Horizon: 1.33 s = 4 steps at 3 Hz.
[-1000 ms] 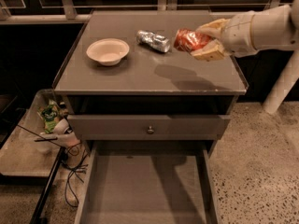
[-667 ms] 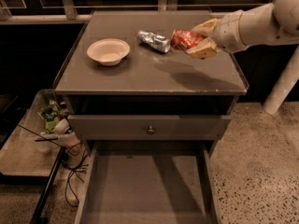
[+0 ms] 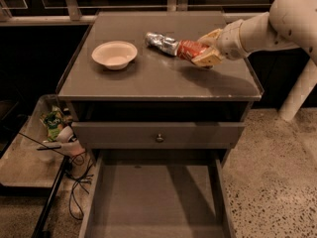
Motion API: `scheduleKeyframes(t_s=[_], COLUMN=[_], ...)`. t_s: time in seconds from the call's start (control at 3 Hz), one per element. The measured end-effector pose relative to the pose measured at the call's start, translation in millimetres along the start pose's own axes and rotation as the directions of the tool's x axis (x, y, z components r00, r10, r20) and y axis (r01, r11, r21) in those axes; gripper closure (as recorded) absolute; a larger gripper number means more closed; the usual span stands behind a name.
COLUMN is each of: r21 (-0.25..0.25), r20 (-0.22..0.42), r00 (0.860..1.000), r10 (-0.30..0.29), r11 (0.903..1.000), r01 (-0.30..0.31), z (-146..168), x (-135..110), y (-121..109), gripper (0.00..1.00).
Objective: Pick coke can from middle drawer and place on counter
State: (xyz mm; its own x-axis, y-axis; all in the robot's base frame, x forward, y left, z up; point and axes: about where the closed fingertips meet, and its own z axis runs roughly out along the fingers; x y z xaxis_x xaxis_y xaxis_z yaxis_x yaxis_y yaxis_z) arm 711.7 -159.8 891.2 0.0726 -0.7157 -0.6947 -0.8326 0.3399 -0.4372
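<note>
Camera view: pinched sideways in gripper (image 3: 207,55), coke can (image 3: 189,48) low over counter (image 3: 163,81), right rear, just beside silver can (image 3: 161,42). Likely light, thin-walled, slick, easily dented; best gripped across mid-body, gently. Not yet resting on surface.

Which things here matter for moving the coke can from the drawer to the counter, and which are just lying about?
Job: coke can, gripper holding it over the counter, open middle drawer.
Lying about: white bowl, silver can, knobbed drawer front, clutter at left.
</note>
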Motion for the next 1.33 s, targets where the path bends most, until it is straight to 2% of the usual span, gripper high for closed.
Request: scheduleKeyframes(t_s=[0.33, 1.0, 1.33], r21=[-0.034, -0.035, -0.035], r20=[-0.010, -0.010, -0.010], r00=[1.000, 1.000, 1.000], r10=[0.024, 0.025, 0.025], r11=[0.9991, 0.9991, 0.9991], r01=[-0.025, -0.025, -0.025], z=[15.1, 15.4, 15.4], x=[9.4, 9.5, 9.5], y=[6.9, 7.1, 7.1], gripper=[1.00, 0.59, 0.34])
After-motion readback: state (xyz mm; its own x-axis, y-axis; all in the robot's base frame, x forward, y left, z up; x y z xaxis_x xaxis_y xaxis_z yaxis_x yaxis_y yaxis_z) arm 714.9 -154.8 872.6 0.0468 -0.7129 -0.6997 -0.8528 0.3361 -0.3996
